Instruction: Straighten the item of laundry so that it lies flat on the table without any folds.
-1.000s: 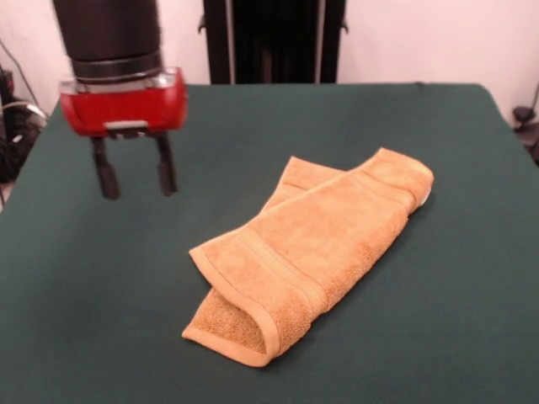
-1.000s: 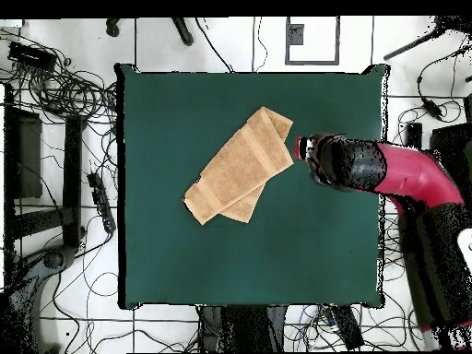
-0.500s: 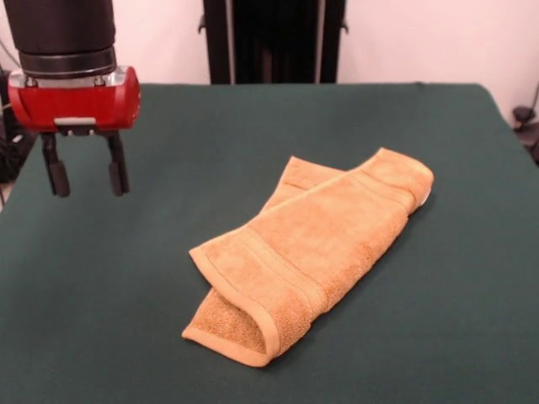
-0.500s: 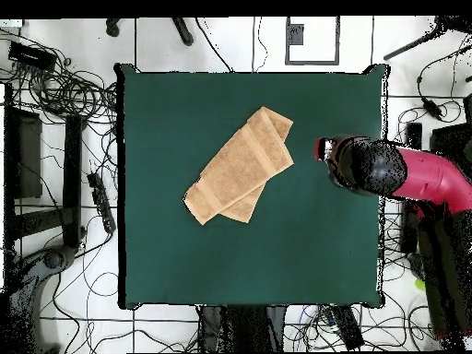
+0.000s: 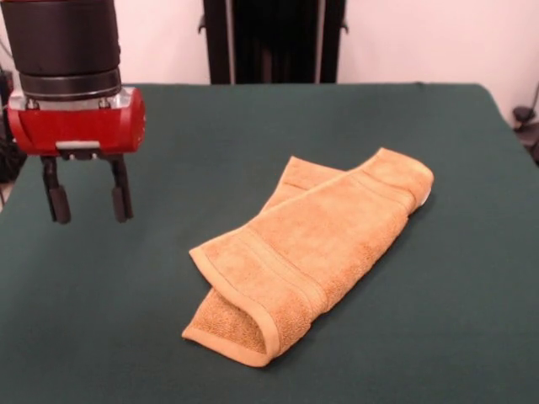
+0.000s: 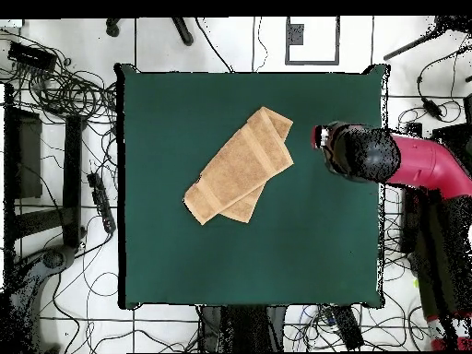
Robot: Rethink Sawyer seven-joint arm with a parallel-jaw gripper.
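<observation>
The orange-tan towel lies folded over on itself on the dark green table, a doubled strip running diagonally with a lower layer sticking out at its far side. From above the towel sits a bit above the table's centre. My gripper hangs open above the table at the left of the front view, well apart from the towel, nothing between its fingers. In the overhead view the arm's head hovers right of the towel and hides the fingers.
Cables and stands clutter the floor around the table. A dark pedestal stands behind the table's far edge.
The gripper moved left away from the towel, then came a little nearer the front camera. The towel has not moved.
</observation>
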